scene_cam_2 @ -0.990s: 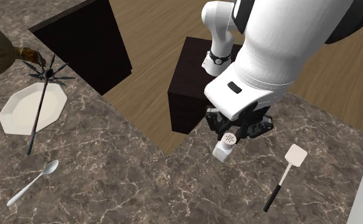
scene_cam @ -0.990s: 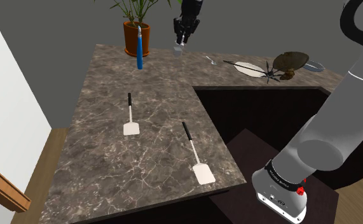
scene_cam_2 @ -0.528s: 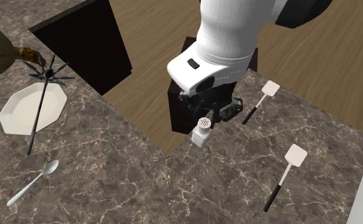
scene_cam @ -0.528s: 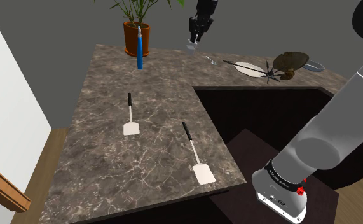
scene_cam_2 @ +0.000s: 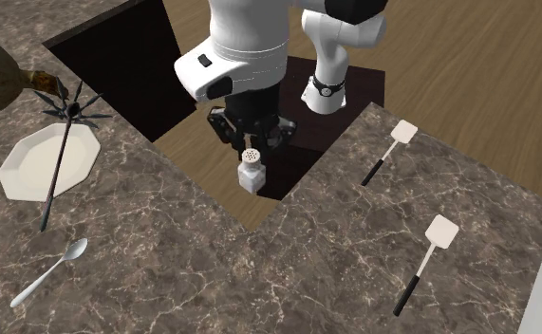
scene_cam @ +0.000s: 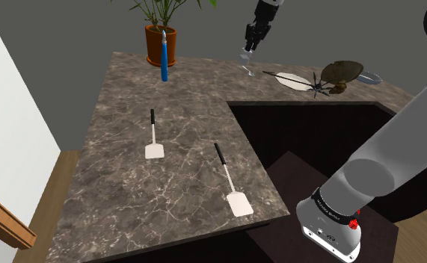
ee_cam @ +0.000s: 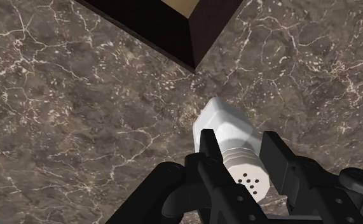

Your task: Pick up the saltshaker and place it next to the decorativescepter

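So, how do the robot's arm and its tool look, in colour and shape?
The arm is built of thick, rounded white segments with dark joints. A dark band near its base carries small red marks, and the white housing at the wrist has a small dark oval mark. The tool is all black, with two blocky fingers.

We log open desk (scene_cam_2: 288,275) between the spoon (scene_cam_2: 45,275) and the spatulas (scene_cam_2: 439,231) (widest lane). Scepter (scene_cam_2: 58,159) lies across the plate (scene_cam_2: 24,173), blocking that corner; bare surface flanks it toward the spoon.
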Tool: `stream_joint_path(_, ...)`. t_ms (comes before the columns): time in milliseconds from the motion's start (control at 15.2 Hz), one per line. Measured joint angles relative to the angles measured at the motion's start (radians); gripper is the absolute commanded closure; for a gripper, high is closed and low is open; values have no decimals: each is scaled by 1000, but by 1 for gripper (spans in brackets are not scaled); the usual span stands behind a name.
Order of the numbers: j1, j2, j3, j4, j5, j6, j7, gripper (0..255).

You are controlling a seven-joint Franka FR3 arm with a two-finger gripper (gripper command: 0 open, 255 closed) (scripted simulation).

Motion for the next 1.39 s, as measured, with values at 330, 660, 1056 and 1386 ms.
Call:
stream_joint_path(330,-55,-11,-62,-5,12,-8,-121,255)
stream_joint_path(660,-112,12,-127,24,30,-21,-245,255)
stream_joint_path(1056,-184,71,-200,92,64,-42,-395,255)
stream_joint_path(1386,-249,146,-254,184,104,-75,-515,255)
